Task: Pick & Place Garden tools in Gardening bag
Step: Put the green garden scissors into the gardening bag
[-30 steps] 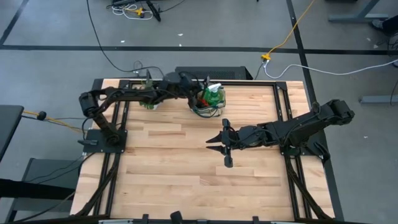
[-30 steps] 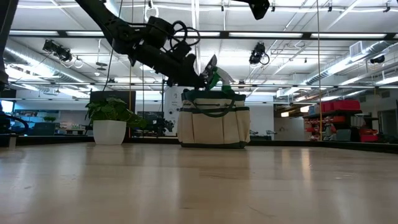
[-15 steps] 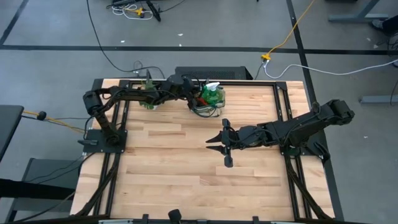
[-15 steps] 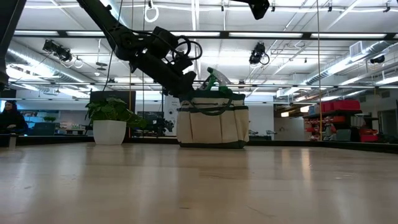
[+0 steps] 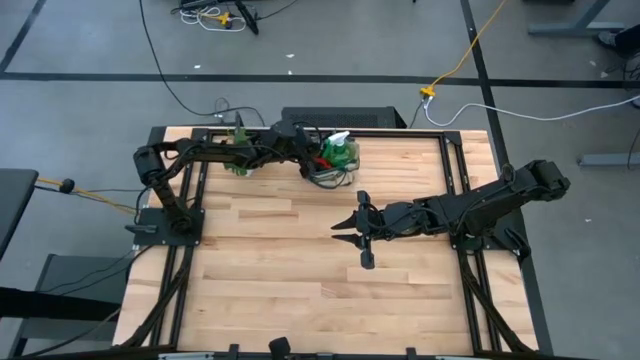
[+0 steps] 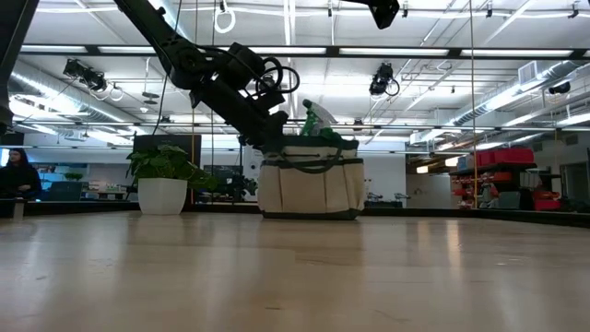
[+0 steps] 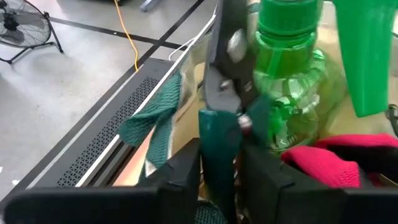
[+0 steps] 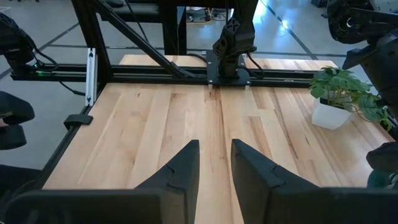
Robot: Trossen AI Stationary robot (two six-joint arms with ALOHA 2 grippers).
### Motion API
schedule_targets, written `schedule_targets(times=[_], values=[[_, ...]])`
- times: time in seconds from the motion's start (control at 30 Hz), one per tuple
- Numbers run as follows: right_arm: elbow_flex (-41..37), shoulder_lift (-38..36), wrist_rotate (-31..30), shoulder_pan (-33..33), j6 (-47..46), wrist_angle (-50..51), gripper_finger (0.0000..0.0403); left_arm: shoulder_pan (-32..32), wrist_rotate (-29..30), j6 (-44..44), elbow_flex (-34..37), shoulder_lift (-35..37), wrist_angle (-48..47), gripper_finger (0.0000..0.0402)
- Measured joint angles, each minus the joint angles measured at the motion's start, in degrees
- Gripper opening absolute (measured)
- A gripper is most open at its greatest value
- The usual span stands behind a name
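Note:
The beige gardening bag [image 5: 337, 172] with dark green trim stands at the table's far edge, and it shows in the low view [image 6: 313, 184]. A green spray bottle [image 7: 292, 87] with a white trigger [image 5: 343, 137] and a red and black cloth glove are inside it. My left gripper [image 7: 219, 171] is at the bag's mouth [image 6: 274, 138], opening around the dark-handled pruning shears [image 7: 222, 93]. The bag's dark green strap hangs at its rim. My right gripper [image 5: 340, 231] waits open and empty over the table's middle. My left gripper has the shears' dark teal handle [image 7: 219, 134] between its two fingers, just behind the pivot. The shears lie along the fingers, their metal blades [image 7: 227, 50] pointing away from the gripper, beside the spray bottle. The gripper slants down into the bag from the table's left.
A leafy plant in a white pot [image 5: 238, 165] stands left of the bag under my left arm, and it shows in the low view [image 6: 164, 180] and right wrist view [image 8: 339, 99]. Bare wood lies across the near half of the table [image 5: 300, 290].
My left gripper has gone down into the bag's mouth, now opening around the shears. The shears' blades, which stood above the bag's rim a second ago, have sunk below it. The right arm has kept still.

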State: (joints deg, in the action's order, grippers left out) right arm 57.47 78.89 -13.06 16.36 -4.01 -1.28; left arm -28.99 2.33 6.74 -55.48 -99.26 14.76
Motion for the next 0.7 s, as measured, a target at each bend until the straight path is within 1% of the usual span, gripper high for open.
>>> schedule_targets(times=[0.07,0.17,0.53,0.7], values=[[0.0,0.0,0.0,0.0,0.0,0.0,0.0091,0.0,0.02,0.0,0.0,0.0,0.0,0.0118],[0.0,0.0,0.02,0.0,0.0,0.0,0.0091,-0.02,-0.61,-0.02,0.0,0.0,0.0,0.0127],[0.0,0.0,0.02,-0.01,0.04,0.04,0.0091,0.09,-0.55,-0.37,0.07,0.48,-0.15,0.0132],[0.0,0.0,0.02,-0.04,0.07,0.24,0.0091,0.35,-0.77,-0.09,0.15,3.5,-0.32,0.0132]])
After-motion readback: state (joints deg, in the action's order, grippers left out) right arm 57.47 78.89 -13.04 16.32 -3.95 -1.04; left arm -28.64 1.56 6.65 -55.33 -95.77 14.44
